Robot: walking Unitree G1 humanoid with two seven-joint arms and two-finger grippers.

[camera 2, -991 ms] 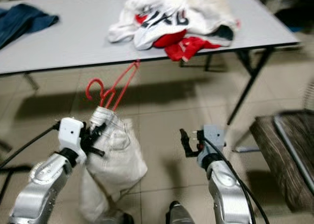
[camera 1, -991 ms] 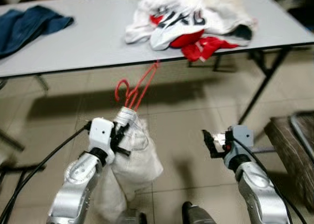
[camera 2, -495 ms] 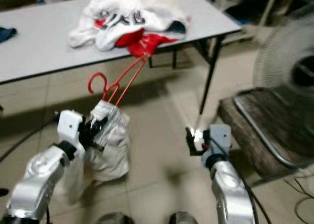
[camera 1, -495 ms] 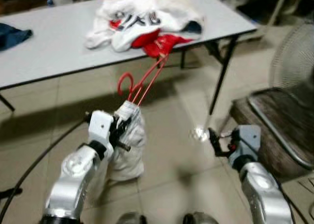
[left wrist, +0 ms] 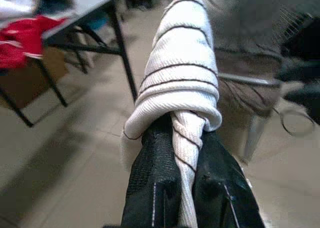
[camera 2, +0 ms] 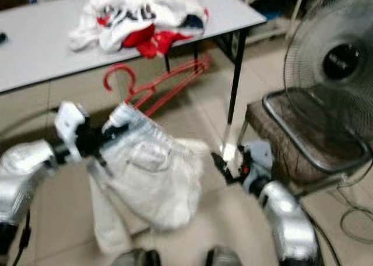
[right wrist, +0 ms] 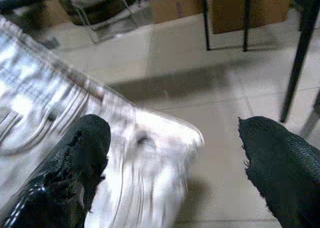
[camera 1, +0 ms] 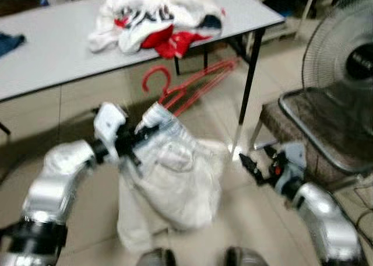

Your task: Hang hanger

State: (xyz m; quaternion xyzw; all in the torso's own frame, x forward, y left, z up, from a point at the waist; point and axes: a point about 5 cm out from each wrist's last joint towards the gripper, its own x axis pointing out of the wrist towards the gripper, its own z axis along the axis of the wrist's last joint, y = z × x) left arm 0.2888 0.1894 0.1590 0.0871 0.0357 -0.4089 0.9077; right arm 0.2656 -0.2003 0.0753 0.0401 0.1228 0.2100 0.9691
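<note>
White jeans (camera 1: 169, 184) on red hanger (camera 1: 186, 91) at frame centre, left gripper (left wrist: 182, 188) jaws pinching waistband, right gripper (right wrist: 175, 168) jaws spread at lower right, desk (camera 1: 58, 50) above.

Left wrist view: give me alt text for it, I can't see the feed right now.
The left gripper is shut on a bunched white garment, which rises thick and rolled from between its black fingers. Behind are tiled floor, a grey table's black legs and red clothing.

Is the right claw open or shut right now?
Open. In the right wrist view the right claw has its two black fingers far apart, nothing between them; the white trousers lie beyond.
</note>
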